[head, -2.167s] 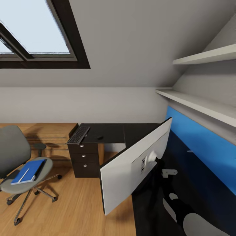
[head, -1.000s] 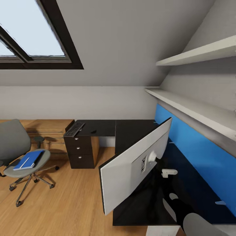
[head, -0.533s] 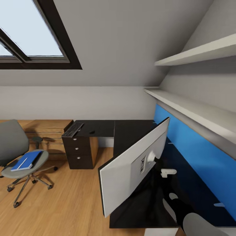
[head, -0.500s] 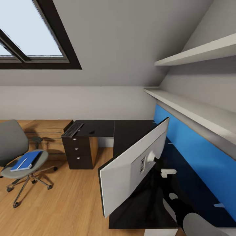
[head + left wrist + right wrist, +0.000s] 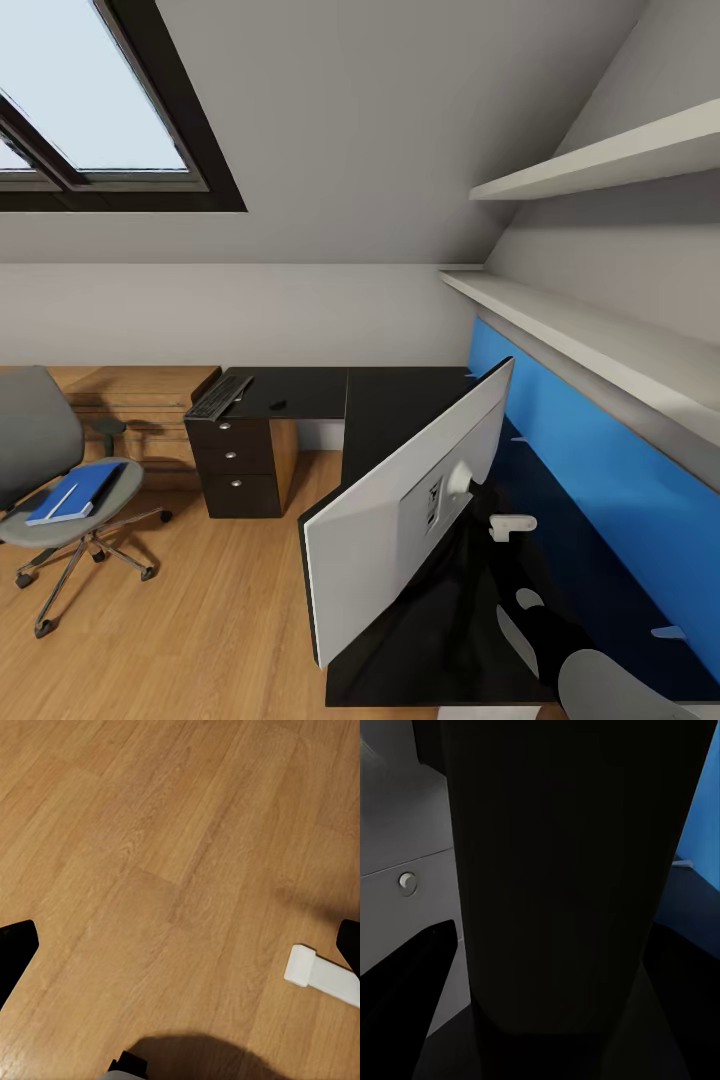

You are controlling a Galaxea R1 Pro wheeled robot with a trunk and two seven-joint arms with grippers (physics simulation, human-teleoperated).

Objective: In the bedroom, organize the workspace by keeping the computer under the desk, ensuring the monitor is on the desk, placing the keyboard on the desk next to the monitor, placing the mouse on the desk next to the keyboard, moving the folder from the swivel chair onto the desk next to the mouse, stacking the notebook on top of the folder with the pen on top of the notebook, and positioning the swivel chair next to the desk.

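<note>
Two dark fingers of the right gripper flank the monitor's broad dark stand and clamp it. The monitor is a wide screen seen from its white back, hanging tilted over the near run of the desk, its lower corner past the desk's edge. The right arm reaches up to it from below. The left gripper is spread wide and holds nothing, pointing down at light wood floor beside a white bar.

On the desk's far end the keyboard overhangs the drawers, the mouse just beside it. Well apart stands the swivel chair, the blue folder on its seat with the white pen on top. A blue panel backs the desk under pale shelves; a dark-framed skylight cuts the sloped wall.
</note>
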